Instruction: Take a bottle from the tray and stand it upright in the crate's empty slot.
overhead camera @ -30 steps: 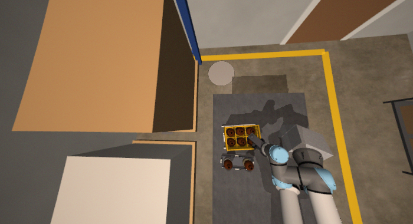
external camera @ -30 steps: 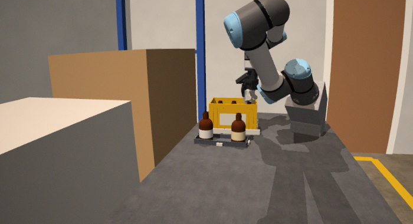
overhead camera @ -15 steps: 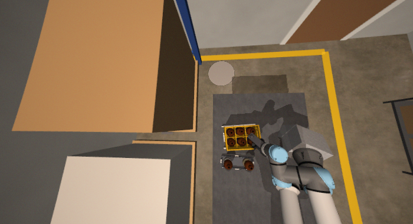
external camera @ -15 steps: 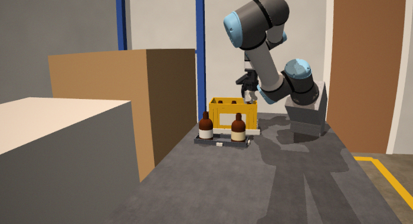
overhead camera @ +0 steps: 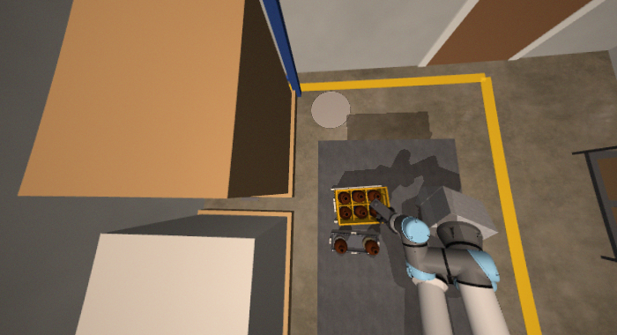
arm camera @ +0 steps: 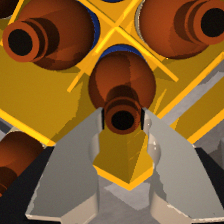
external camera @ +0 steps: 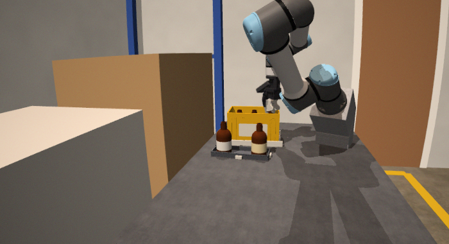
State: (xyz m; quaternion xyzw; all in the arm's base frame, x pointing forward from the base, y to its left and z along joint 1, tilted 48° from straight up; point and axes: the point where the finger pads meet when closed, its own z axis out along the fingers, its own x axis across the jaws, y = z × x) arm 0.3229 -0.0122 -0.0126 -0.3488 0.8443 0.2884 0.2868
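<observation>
The yellow crate stands on the grey table and holds several brown bottles; it also shows in the exterior view. My gripper is shut on the neck of a brown bottle, which stands upright down in the crate slot at the near right corner. In the exterior view the gripper sits just above the crate's right rim. The dark tray in front of the crate holds two upright brown bottles.
A grey pedestal block carries the arm's base right of the crate. A tall brown box and a pale box stand left of the table. A yellow floor line runs around the cell.
</observation>
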